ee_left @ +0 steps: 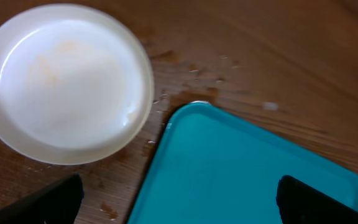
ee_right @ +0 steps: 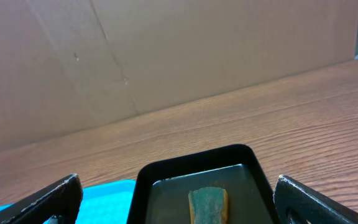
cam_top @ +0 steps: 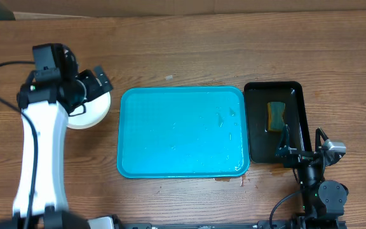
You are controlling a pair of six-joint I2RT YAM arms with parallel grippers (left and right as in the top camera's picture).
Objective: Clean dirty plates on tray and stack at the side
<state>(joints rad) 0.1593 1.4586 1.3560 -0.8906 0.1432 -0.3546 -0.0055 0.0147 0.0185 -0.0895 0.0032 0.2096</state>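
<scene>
1. Currently L gripper (ee_left: pixel 179 200) hangs over the wooden table (cam_top: pixel 189 51), above the gap betw. plate and tray. Jaws are spread wide, nothing betw. them.
2. White plate (ee_left: pixel 67 81) sits on the wood just beside the turquoise tray (ee_left: pixel 229 168), off its L short side w/ a thin gap. Faint orange smear inside the plate. Can't tell if more plates lie under it.
3. Tray surface shows only a few wet specks, mostly R half.
4. Water drops (ee_left: pixel 185 96) on the table by the tray corner nearest the plate.
5. R gripper (ee_right: pixel 179 202) is raised at the near end of the black tray (ee_right: pixel 194 163), jaws fully apart, empty.
6. Black tray lies just R of the turquoise one, w/ a green-yellow sponge (ee_right: pixel 208 204) in what looks like shallow water.
</scene>
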